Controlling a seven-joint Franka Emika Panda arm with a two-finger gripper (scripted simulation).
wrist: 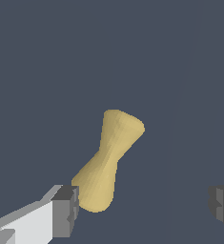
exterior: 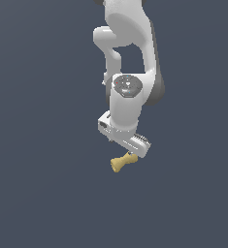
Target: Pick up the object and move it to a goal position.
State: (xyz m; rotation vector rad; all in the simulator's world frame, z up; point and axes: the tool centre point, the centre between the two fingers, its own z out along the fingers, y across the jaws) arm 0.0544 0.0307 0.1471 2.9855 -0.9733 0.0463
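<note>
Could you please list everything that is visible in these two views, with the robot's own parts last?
object: one, tan-yellow, hourglass-shaped with flared rounded ends; lies on the surface just below the gripper in the exterior view; in the wrist view it sits nearer one finger than the other.
surface: one, plain dark blue-grey, fills the background of both views.
arm: one, white with dark joints, reaching down from the top of the exterior view.
gripper: one, white body with dark grey fingers; the jaws stand wide apart, open, holding nothing; whether one finger touches the object cannot be told.
</note>
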